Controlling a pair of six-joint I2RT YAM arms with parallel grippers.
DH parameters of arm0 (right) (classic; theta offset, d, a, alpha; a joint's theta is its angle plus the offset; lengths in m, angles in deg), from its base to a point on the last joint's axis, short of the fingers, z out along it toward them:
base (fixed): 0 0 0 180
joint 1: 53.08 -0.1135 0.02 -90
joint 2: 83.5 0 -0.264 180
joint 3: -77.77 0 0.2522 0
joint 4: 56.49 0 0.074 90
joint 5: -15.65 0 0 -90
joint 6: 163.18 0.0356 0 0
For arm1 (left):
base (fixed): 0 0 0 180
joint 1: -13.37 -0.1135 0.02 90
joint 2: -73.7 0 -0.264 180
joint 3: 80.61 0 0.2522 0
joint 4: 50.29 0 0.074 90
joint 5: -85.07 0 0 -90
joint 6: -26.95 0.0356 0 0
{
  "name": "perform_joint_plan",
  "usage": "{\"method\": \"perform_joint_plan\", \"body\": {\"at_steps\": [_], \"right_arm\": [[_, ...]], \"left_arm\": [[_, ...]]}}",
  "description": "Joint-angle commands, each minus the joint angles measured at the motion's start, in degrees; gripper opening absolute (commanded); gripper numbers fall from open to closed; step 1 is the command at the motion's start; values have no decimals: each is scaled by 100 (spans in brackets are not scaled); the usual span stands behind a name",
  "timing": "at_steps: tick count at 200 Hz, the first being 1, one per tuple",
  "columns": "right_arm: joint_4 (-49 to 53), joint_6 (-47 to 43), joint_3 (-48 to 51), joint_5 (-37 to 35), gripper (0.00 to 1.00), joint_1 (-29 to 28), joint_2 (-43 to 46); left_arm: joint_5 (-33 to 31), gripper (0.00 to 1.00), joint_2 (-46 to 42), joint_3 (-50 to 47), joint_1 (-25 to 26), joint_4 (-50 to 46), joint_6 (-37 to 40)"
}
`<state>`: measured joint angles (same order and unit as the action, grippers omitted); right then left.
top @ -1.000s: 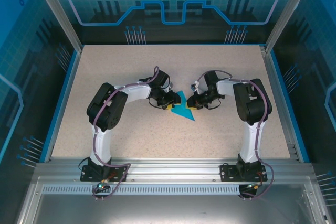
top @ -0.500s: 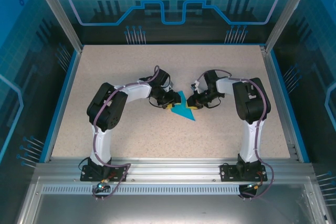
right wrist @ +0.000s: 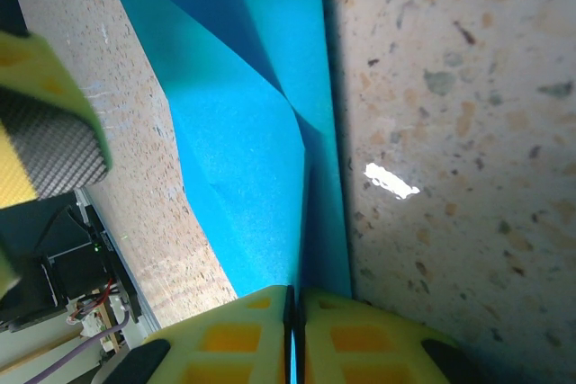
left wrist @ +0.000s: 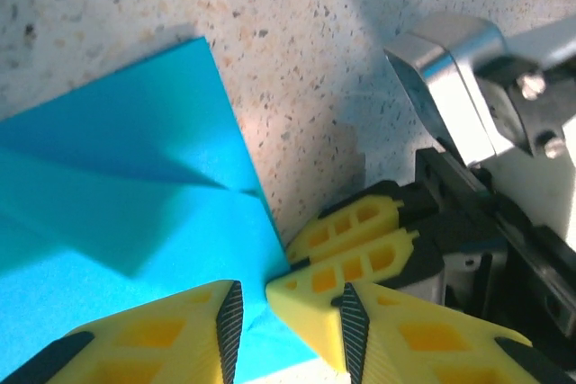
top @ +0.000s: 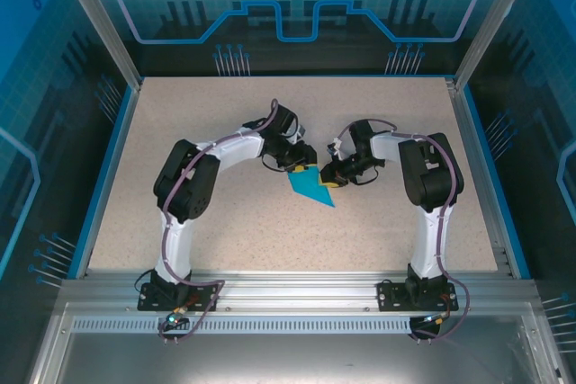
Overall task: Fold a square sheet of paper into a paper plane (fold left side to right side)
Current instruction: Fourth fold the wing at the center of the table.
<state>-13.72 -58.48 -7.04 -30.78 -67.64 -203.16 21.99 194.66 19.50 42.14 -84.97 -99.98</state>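
The square sheet of paper (top: 309,188) is teal-blue and folded to a wedge whose tip points to the near right, mid-table. My right gripper (top: 329,179) is shut on its right edge; the right wrist view shows the paper (right wrist: 252,132) running away from the closed right gripper (right wrist: 295,292), with creased layers. My left gripper (top: 303,166) is at the paper's far corner. In the left wrist view the paper (left wrist: 135,222) has one corner lying between the parted fingers of the left gripper (left wrist: 290,290). The right gripper (left wrist: 360,240) is close beside them.
The speckled beige table (top: 225,132) has a dark blue border strip (top: 108,168) and metal frame posts (top: 99,24) at its far corners. Both arms bend inward over the middle. Bare tabletop lies to the left, right and front of the paper.
My left arm has swung farther back and to the right, and its jaws have narrowed. The paper's left part has shifted, so its outline is broader. The right arm has stayed put.
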Motion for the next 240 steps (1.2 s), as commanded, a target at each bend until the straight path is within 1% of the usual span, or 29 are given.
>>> {"method": "perform_joint_plan", "body": {"at_steps": [1,92,108,137,153,174,192,206,223,240], "right_arm": [[256,-90,-41,-346,12,30,-251],[285,-127,-32,-396,13,25,-231],[248,-117,-21,-393,16,27,-81],[243,-69,16,-470,28,79,439],[313,-22,69,-552,32,120,782],[429,22,250,-742,33,119,1237],[360,77,520,-614,34,78,1581],[309,107,666,-271,33,-35,1676],[228,160,781,15,33,-252,1644],[210,182,807,-33,33,-460,1519]], "left_arm": [[147,39,338,247,37,-305,183],[-112,39,713,245,-10,-405,241],[-135,39,707,94,-12,-344,216],[-136,39,666,-171,-7,-185,158],[-125,39,654,-235,0,-133,140],[-127,39,636,-235,4,-122,135],[-130,39,637,-232,-2,-122,140],[-127,39,639,-232,5,-137,142],[-125,39,639,-232,8,-126,142],[-140,39,637,-232,14,-122,134]]}}
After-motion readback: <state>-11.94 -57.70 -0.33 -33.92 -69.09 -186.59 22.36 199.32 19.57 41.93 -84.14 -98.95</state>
